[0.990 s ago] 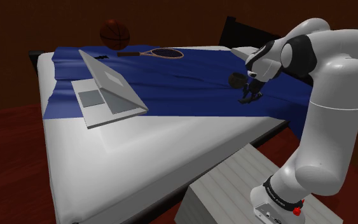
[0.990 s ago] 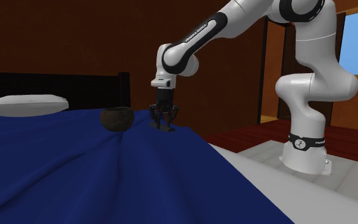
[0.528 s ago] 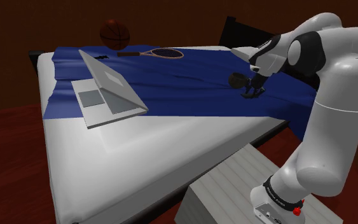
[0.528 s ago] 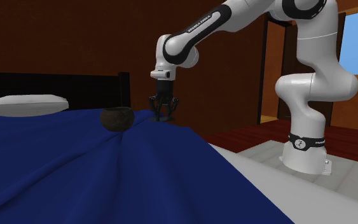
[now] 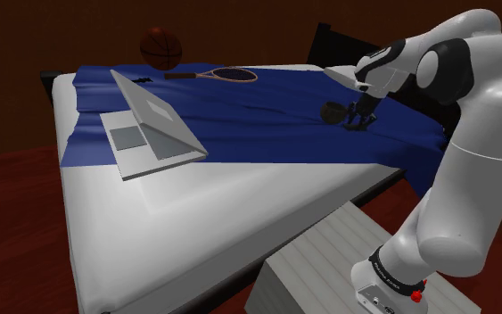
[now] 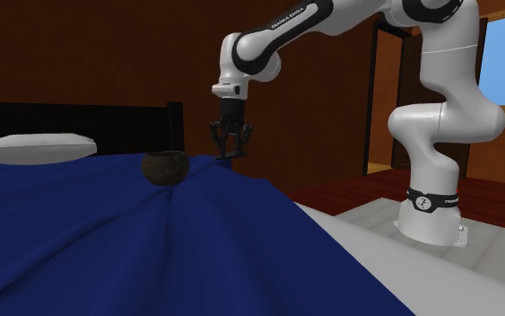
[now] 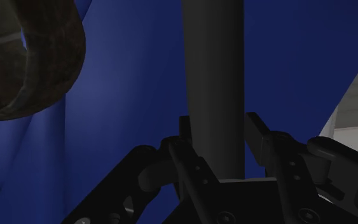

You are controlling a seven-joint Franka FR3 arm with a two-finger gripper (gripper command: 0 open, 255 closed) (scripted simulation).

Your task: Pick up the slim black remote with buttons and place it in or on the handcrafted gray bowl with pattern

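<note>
One broad white bed [image 5: 177,223] spreads beneath the gripper [image 6: 229,153], and a rumpled blue blanket [image 5: 267,116] covers the part it hangs over. The white arm [image 5: 472,178] arches across from its stand to get there.

Well away from the gripper, towards the shoulder view's left, a grey laptop [image 5: 146,125] sits half open at the blanket's edge. A white pillow [image 6: 35,146] lies by the dark headboard, beyond the gripper. Far off across the blanket there's a racket [image 5: 222,75], and past it a basketball [image 5: 160,47] at the bed's far edge.

Closer in now: the dark, mottled bowl [image 6: 164,167] stands upright on the blanket just beside the gripper, not touching it.

And the gripper itself points down, fingers drawn in partway and clasping the slim dark remote [image 7: 212,76] from both sides. The remote juts out past the fingertips, next to the bowl and outside it. Whether its far end touches the blanket, I can't tell.
</note>
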